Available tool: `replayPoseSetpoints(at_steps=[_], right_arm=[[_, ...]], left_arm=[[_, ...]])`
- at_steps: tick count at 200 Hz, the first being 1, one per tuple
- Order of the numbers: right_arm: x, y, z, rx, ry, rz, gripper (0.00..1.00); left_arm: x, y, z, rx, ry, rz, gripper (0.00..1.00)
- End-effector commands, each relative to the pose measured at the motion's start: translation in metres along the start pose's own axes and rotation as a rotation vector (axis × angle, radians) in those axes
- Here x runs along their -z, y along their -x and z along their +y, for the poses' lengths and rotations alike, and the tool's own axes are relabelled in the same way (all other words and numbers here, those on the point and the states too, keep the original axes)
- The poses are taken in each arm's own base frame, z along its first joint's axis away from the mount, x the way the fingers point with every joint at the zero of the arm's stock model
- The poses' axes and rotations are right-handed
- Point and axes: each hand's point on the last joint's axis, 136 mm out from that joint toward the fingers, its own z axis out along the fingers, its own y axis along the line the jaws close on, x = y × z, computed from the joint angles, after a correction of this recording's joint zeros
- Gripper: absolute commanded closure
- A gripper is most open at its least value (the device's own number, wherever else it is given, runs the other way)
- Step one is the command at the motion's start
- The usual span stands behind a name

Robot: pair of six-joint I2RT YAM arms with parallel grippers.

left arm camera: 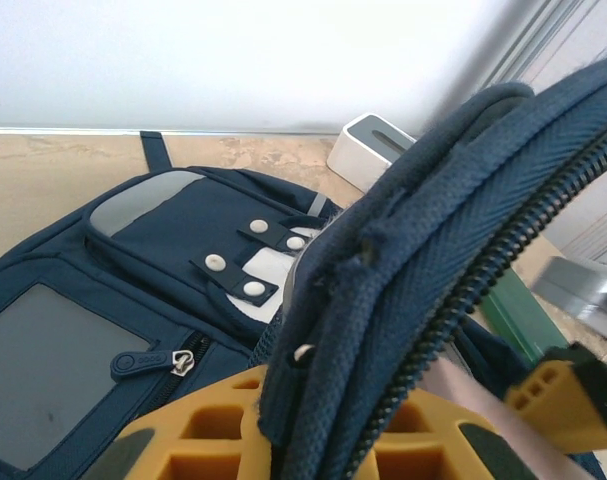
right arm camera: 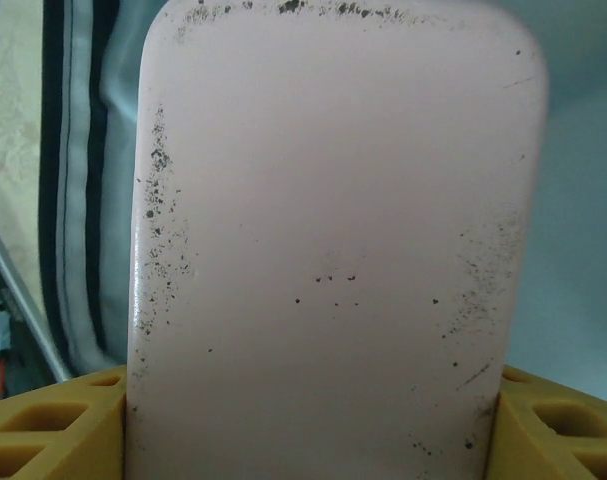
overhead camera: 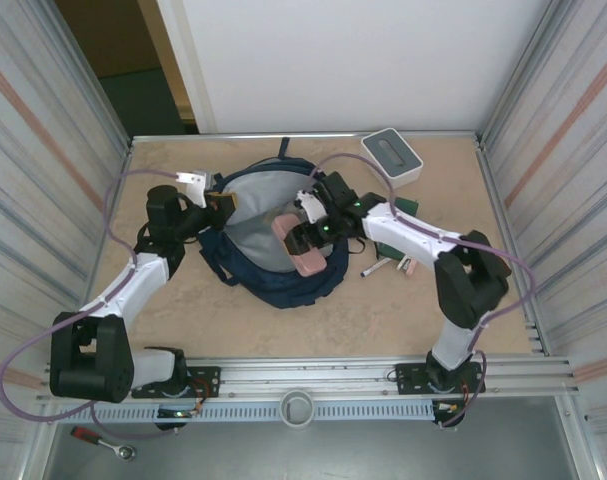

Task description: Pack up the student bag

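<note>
Top view: the student bag (overhead camera: 278, 285) lies mid-table with its mouth open. Your left gripper (overhead camera: 221, 203) is pinched on its left rim, and your right gripper (overhead camera: 305, 238) grips a pink case (overhead camera: 308, 262) over the pale grey lining. Left wrist: yellow fingers (left arm camera: 203, 440) clamp the navy woven, zippered rim, with white snap tabs on the pocket. Right wrist: fingers (right arm camera: 43, 425) squeeze the smooth, round-cornered, speckled case.

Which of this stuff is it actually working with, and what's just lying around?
In use: student bag, its rim pinched by left gripper; pink case in right gripper, above the opening.
Lying about: white box, green flat item, pens, wrench.
</note>
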Motion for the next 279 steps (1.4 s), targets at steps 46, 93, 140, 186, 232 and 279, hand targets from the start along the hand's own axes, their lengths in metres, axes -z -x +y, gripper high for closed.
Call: replayPoseSetpoints(at_steps=[46, 93, 140, 186, 232, 279], right_arm=[[-0.044, 0.063, 0.000, 0.228, -0.126, -0.103, 0.51], [-0.061, 0.052, -0.012, 0.280, -0.205, -0.141, 0.50], [-0.074, 0.056, -0.008, 0.290, -0.215, -0.176, 0.44], [-0.092, 0.090, 0.013, 0.256, -0.165, -0.244, 0.36], [-0.084, 0.079, 0.013, 0.242, -0.200, -0.263, 0.18], [-0.052, 0.047, 0.003, 0.171, -0.191, -0.280, 0.07]], left_arm=[[0.010, 0.065, -0.035, -0.030, -0.145, -0.161, 1.00], [0.011, 0.083, -0.036, 0.066, -0.154, -0.213, 1.00], [0.009, 0.086, -0.047, 0.105, -0.238, -0.206, 1.00], [0.012, 0.091, -0.051, 0.120, -0.251, -0.214, 1.00], [0.008, 0.082, -0.042, 0.122, -0.211, -0.196, 1.00], [0.004, 0.068, -0.036, 0.112, -0.197, -0.172, 1.00]])
